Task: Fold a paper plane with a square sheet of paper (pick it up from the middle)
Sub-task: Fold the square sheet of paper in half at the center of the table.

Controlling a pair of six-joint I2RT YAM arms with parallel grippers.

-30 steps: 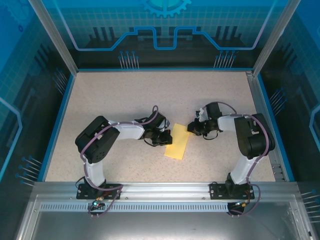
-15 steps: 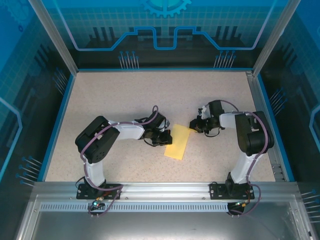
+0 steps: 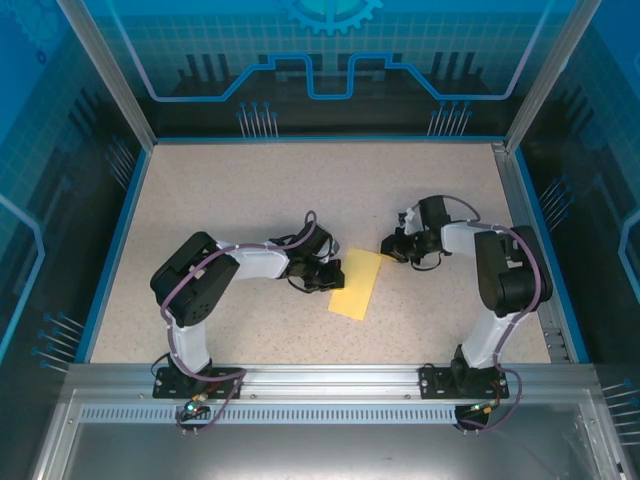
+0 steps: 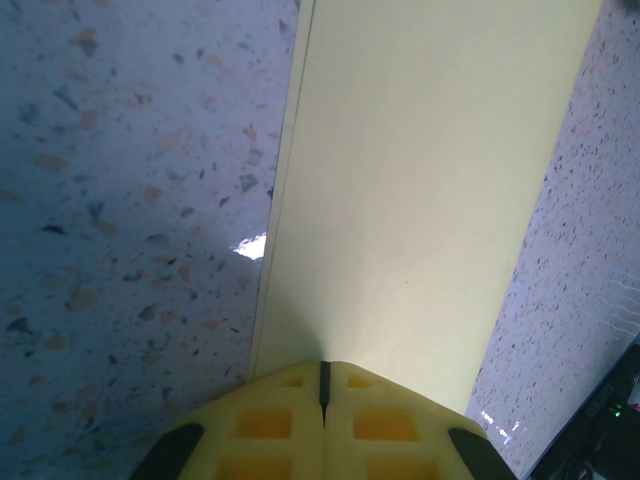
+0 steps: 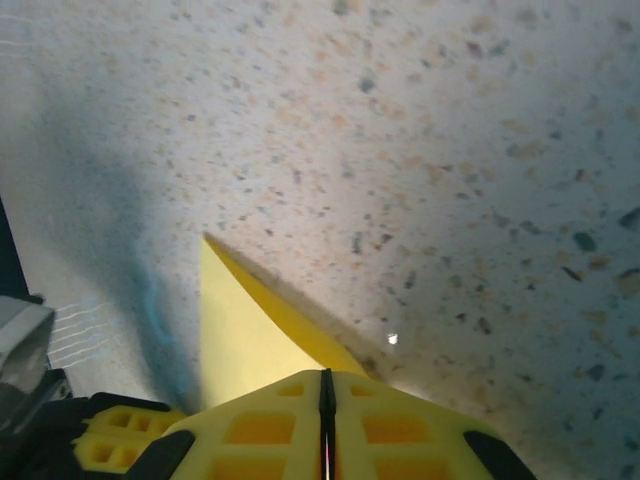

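Change: the right gripper (image 3: 391,246) has drawn a little toward the far right and its elbow has swung outward. The left gripper (image 3: 327,276) and the square sheet of paper (image 3: 357,283) lie where they did.
Left gripper: the jaws are pressed together with the tips set down on the sheet. Whether a layer is caught between them cannot be told.
Ahead of left gripper: the sheet runs away from the tips as a strip folded in half, and two layer edges show slightly offset along its left side.
Right gripper: the jaws are slightly open and nothing is plainly pinched. One corner of the sheet pokes out just ahead and to the left, from under the tips.
Between the grippers: the strip lies flat on the speckled table (image 3: 250,190), with one gripper at each side of it.
Step in hand: probably setting the half-fold crease before the nose folds.
How to do it well: the left gripper should hold its press as the anchor while the right gripper strokes its tips along the folded edge, lightly and away from the anchor.
Watch for: the offset layers are better squared up before the crease is hardened. Thin paper is also likely to slide or buckle if pushed toward the anchor.
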